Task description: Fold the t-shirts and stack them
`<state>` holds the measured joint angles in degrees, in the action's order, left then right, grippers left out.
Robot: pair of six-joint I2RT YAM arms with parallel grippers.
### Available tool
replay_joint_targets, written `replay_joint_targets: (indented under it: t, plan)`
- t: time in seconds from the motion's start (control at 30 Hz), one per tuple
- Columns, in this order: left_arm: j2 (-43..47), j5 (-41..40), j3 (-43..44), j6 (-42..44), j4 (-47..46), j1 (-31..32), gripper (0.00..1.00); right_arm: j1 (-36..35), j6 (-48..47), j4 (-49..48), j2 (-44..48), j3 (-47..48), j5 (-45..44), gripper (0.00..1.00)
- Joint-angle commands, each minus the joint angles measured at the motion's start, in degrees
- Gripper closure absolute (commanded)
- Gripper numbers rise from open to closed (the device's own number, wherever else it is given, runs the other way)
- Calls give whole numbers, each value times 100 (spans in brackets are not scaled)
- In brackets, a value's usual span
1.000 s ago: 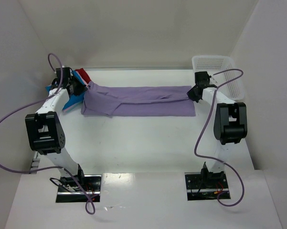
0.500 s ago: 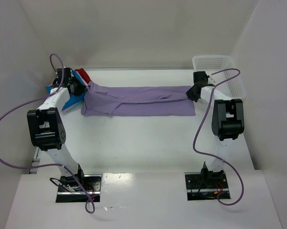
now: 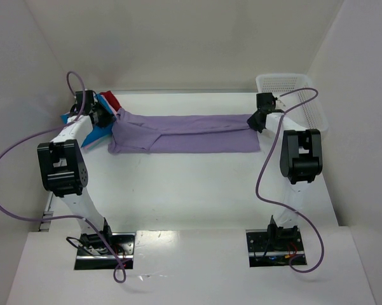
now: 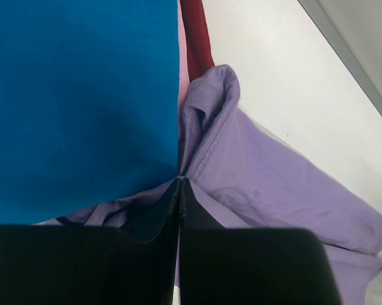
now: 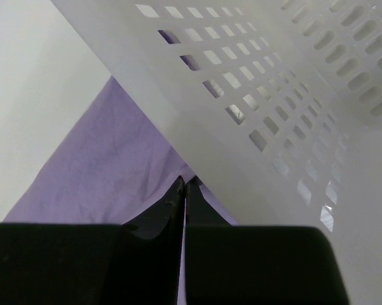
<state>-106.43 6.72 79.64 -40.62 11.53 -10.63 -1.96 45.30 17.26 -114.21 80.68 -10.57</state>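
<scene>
Across the far half of the white table [image 3: 191, 197] the lavender t-shirt [image 3: 197, 135] lies stretched in a long band between the two arms. The left gripper [image 3: 116, 116] has its fingers pressed together on the shirt's left end, where the wrist view shows the cloth bunching into the closed tips. The right gripper [image 3: 252, 123] is likewise clamped on the right end, just beside the white mesh basket [image 3: 299, 81].

Compared with a second ago, both arms have drawn their elbow housings up and away from the near edge. The right gripper has edged slightly toward the back wall. The shirt's near hem sits almost where it did, and the band looks about as wide. Both ends were already pinched then, and the grip is unchanged.

At the far left corner, partly under the left arm, the folded blue t-shirt [image 3: 96, 135] lies beside the red t-shirt [image 3: 110, 100]. The left wrist view shows a thin strip of the pink t-shirt [image 4: 183, 63] between the blue and red ones.

The tabletop is plain matte white. White walls [image 3: 191, 44] enclose it at the back and on both sides, and purple cables [image 3: 13, 159] loop from each arm down to the base plates at the near edge.
</scene>
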Motion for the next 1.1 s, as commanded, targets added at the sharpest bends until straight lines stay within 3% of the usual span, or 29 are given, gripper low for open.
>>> replay_joint_targets:
  t: [0.0, 0.1, 0.13, 0.23, 0.37, 0.47, 0.5, 0.63, 0.67, 0.77, 0.83, 0.93, 1.07]
  plan:
    - [-62, 31, 254, 116, -300, -53, 99, 46, -65, -267, -92, 246, -262, 98]
    - [-62, 31, 254, 177, -300, -53, 94, 46, -65, -267, -92, 246, -262, 88]
    - [-62, 31, 254, 177, -300, -53, 91, 46, -117, -267, -92, 246, -201, 78]
    - [-62, 180, 254, 239, -300, -53, 87, 46, -118, -336, -14, 246, -25, 64]
    - [-62, 251, 385, 292, -300, -53, 87, 46, -240, -407, 127, 378, 370, 45]
    - [-62, 391, 386, 292, -353, -53, 84, -76, -381, -495, 268, 588, 660, 40]
    - [-62, 452, 386, 292, -353, -53, 73, -77, -381, -547, 320, 589, 731, 39]
    - [8, 584, 448, 554, -353, -53, 57, -305, -627, -688, 382, 808, 1205, 36]
    - [95, 585, 508, 651, -292, -53, 47, -366, -688, -767, 382, 808, 1302, 34]
    - [280, 822, 606, 1134, 23, -53, 36, -472, -759, -864, 382, 808, 1549, 31]
    - [412, 980, 675, 1537, 269, -53, 22, -525, -838, -1004, 435, 704, 1724, 28]
    - [483, 1296, 729, 1864, 832, -53, 15, -639, -900, -1075, 435, 642, 2109, 22]
    - [693, 1165, 325, 2005, 1009, -53, 15, -911, -900, -1189, 497, 641, 2462, 21]
